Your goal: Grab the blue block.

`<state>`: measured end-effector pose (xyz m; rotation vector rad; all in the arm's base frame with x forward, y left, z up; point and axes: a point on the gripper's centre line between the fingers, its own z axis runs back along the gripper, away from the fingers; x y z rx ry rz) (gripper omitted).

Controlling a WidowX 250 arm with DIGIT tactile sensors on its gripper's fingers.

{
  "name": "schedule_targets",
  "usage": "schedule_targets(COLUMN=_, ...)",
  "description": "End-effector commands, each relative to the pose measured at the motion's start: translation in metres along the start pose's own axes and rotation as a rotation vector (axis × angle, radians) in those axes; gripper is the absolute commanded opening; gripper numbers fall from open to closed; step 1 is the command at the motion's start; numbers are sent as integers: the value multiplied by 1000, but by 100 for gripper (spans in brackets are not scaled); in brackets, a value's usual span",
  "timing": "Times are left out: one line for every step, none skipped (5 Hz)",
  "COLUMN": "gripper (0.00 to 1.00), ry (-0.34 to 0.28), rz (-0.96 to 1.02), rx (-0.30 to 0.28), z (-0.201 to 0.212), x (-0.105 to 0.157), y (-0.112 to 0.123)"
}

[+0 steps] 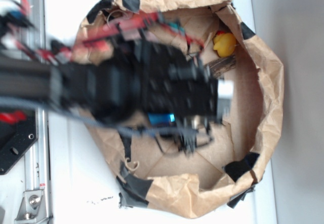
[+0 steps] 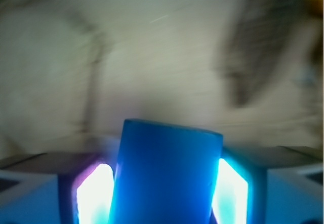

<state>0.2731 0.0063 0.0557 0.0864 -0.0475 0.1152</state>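
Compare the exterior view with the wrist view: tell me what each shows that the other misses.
Only the exterior view shows the paper bag's rim, the whole yellow duck and the arm. Only the wrist view shows up close the blue block seated between the end effector and its glowing fingers. Both show the brown bag floor and something blue at the end effector.

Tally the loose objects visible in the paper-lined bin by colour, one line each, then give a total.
Blue: 1, the flat bright blue block, held between the gripper fingers.
Yellow: 1, the yellow rubber duck by the bin wall.
Brown: 1, the dark brown wooden piece beside the duck.
Total: 3. The arm hides much of the brown paper bin, so more may lie beneath.
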Motion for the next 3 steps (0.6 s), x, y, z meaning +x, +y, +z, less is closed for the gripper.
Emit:
schedule_targets(gripper=0, ry=-118, rz=-59, rx=-73, z=75, x=32, y=7)
schedule_targets(gripper=0, ry=-117, rz=-128, rx=-110, z=80, x=26, y=-16)
schedule_targets(gripper=0, ry=-111, rz=-186, rx=-85, z=79, x=18, y=-28)
